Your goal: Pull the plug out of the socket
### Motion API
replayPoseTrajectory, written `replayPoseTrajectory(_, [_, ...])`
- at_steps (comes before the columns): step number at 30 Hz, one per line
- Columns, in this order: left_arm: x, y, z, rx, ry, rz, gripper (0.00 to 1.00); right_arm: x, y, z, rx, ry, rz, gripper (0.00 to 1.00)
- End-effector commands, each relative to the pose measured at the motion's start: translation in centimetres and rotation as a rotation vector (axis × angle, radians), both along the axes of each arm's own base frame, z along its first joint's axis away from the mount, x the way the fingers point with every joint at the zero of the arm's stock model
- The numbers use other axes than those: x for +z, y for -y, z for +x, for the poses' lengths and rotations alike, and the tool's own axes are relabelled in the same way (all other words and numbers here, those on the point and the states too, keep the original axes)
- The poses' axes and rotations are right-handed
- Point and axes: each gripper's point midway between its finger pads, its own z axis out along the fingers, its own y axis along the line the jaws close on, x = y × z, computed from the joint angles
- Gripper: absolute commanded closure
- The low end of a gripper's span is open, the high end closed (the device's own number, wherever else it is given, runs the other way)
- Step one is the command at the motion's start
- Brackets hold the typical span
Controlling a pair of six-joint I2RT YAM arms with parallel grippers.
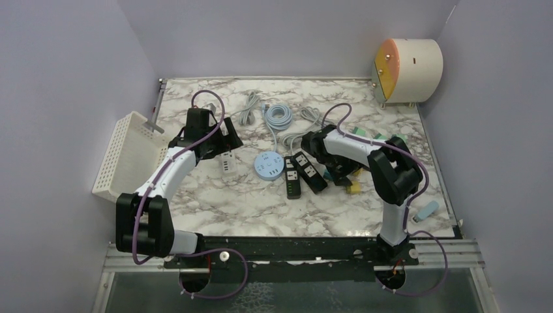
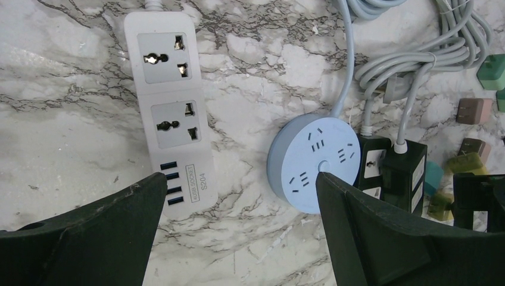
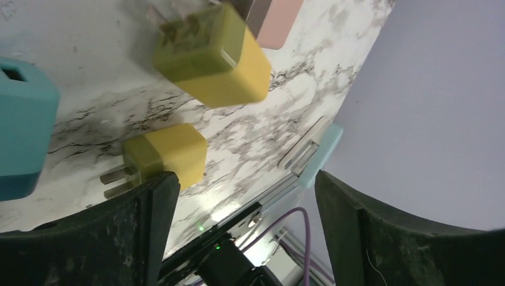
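Observation:
Two black power strips on grey cables lie right of a round blue socket (image 2: pixel 315 161) and a white power strip (image 2: pixel 172 113) with nothing plugged in. In the top view two black strips (image 1: pixel 300 175) lie side by side at the table's middle. My left gripper (image 2: pixel 241 179) is open and empty, over bare marble between the white strip and the round socket (image 1: pixel 267 165). My right gripper (image 3: pixel 245 179) is open and empty beside loose yellow plugs (image 3: pixel 167 155), right of the black strips, in the top view (image 1: pixel 340 176).
Coiled grey and blue cables (image 1: pixel 279 117) lie behind the strips. Loose plugs lie by the right arm: yellow (image 3: pixel 211 53), teal (image 3: pixel 21 125), pink (image 3: pixel 277 21). A white basket (image 1: pixel 127 155) stands at the left edge. A cream cylinder (image 1: pixel 407 70) is back right, a light blue piece (image 1: pixel 427 210) front right.

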Motion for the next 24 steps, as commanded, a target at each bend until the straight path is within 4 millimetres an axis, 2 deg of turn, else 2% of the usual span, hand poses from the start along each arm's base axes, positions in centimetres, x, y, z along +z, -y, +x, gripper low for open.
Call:
replayPoseTrajectory(1, [0.6, 0.1, -0.2, -0.006, 0.019, 0.004, 0.01, 0.2, -1.6, 0.6, -0.013, 0.045, 0.076, 0.09])
replayPoseTrajectory(3, [0.5, 0.1, -0.2, -0.005, 0.018, 0.003, 0.01, 1.2, -2.0, 1.0, -0.005, 0.069, 0.093, 0.08])
replayPoseTrajectory(5, [0.4, 0.1, -0.3, -0.002, 0.014, 0.002, 0.01, 1.5, -3.3, 1.6, 0.016, 0.095, 0.186, 0.07])
replayPoseTrajectory(11, [0.4, 0.1, -0.5, 0.0, 0.011, -0.003, 0.01, 1.8, -11.8, 2.7, 0.058, 0.146, 0.707, 0.1])
replayPoseTrajectory(14, [0.3, 0.0, -0.6, 0.002, 0.013, 0.002, 0.01, 2.4, -13.9, 3.5, 0.016, 0.209, 0.823, 0.13])
replayPoseTrajectory(17, [0.2, 0.0, -0.8, -0.001, 0.011, 0.004, 0.01, 2.2, -14.9, 4.4, -0.056, 0.28, 0.893, 0.2])
replayPoseTrajectory(20, [0.3, 0.0, -0.8, -0.001, 0.016, 0.004, 0.01, 0.9, -15.0, 5.0, -0.152, 0.29, 0.912, 0.3])
replayPoseTrajectory(24, [0.6, -0.2, -1.0, 0.001, 0.025, 0.012, 0.01, -0.7, -13.2, 5.7, -0.266, 0.313, 0.841, 0.37])
